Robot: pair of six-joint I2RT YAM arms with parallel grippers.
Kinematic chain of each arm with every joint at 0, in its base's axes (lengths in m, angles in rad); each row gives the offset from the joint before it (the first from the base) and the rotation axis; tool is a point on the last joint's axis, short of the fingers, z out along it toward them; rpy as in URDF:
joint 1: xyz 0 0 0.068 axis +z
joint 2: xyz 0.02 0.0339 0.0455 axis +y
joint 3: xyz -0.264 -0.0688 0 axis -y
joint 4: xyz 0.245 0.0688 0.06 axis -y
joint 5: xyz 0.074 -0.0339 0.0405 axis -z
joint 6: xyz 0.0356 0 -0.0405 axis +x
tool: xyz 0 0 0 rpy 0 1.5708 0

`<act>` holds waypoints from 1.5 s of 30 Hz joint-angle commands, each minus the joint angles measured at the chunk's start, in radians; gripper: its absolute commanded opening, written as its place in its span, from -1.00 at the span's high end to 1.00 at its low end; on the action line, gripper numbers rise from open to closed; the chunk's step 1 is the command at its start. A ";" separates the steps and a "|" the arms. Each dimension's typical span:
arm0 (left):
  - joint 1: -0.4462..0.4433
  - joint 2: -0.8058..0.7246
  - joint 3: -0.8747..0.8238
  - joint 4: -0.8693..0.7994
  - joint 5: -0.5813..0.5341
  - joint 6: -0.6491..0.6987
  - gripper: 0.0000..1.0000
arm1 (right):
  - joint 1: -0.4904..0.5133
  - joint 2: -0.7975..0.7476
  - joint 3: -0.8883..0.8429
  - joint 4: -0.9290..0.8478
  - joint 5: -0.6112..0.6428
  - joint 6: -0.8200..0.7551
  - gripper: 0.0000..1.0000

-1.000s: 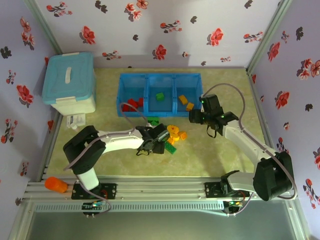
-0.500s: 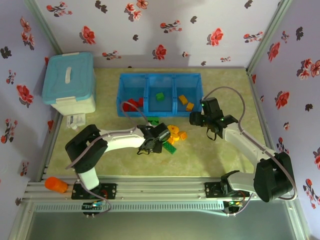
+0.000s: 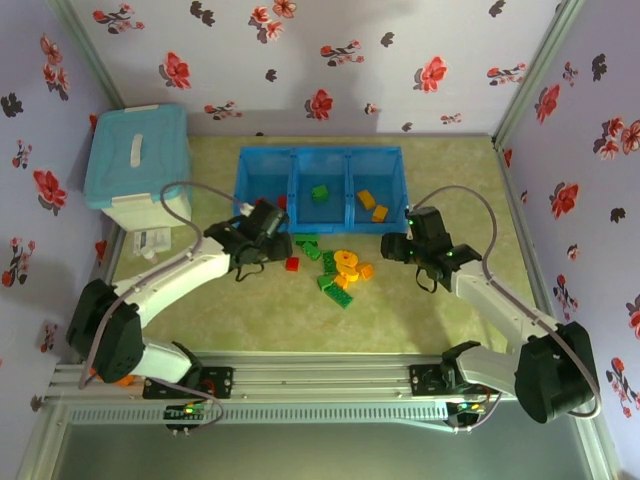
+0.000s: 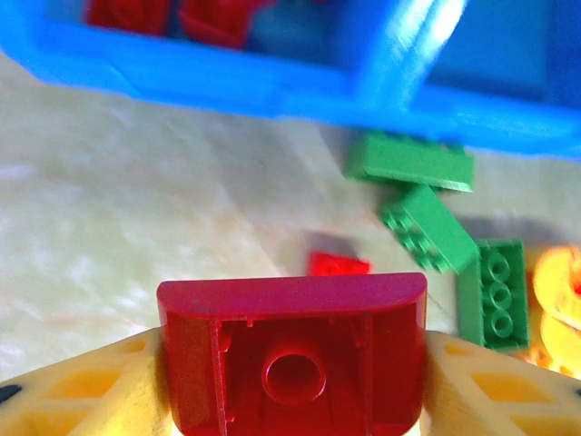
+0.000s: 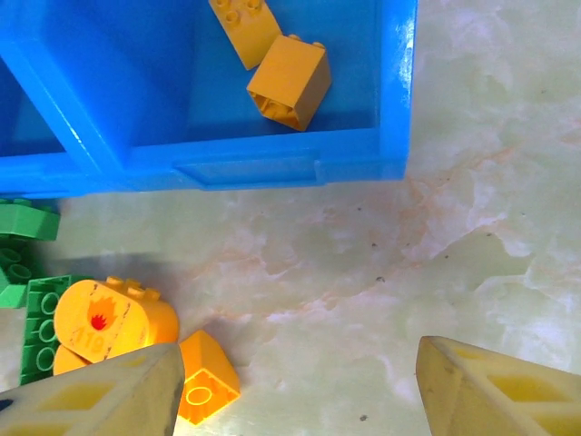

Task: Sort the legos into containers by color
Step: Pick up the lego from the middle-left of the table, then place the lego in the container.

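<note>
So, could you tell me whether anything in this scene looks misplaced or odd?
Nothing stands out. Each compartment of the tray holds one colour: red bricks left, a green brick in the middle, orange bricks right. The loose bricks in front of it are simply unsorted, and the left gripper is shut on a red lego.

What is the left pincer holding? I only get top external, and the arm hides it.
Observer: A red plastic lego brick, clamped between the left pincer's yellow fingers.
Operator: Orientation?
Observer: Its hollow underside faces the wrist camera, with a round tube in the middle.
Operator: Right pincer?
Observer: The right pincer is open, with nothing between its fingers.
</note>
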 commanded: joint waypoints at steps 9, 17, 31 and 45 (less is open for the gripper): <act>0.238 0.151 0.247 -0.038 0.059 0.157 -0.21 | 0.053 -0.050 -0.089 0.037 -0.056 0.050 -0.37; 0.318 0.320 0.453 -0.079 0.111 0.209 -0.22 | 0.100 -0.086 -0.093 0.031 -0.065 0.054 -0.37; 0.314 0.228 0.476 -0.007 0.169 0.249 -0.82 | 0.166 -0.069 -0.060 0.002 -0.047 0.025 -0.38; 0.208 -0.171 0.094 0.048 0.169 0.220 -0.78 | 0.193 0.160 0.061 -0.087 -0.014 -0.065 -0.39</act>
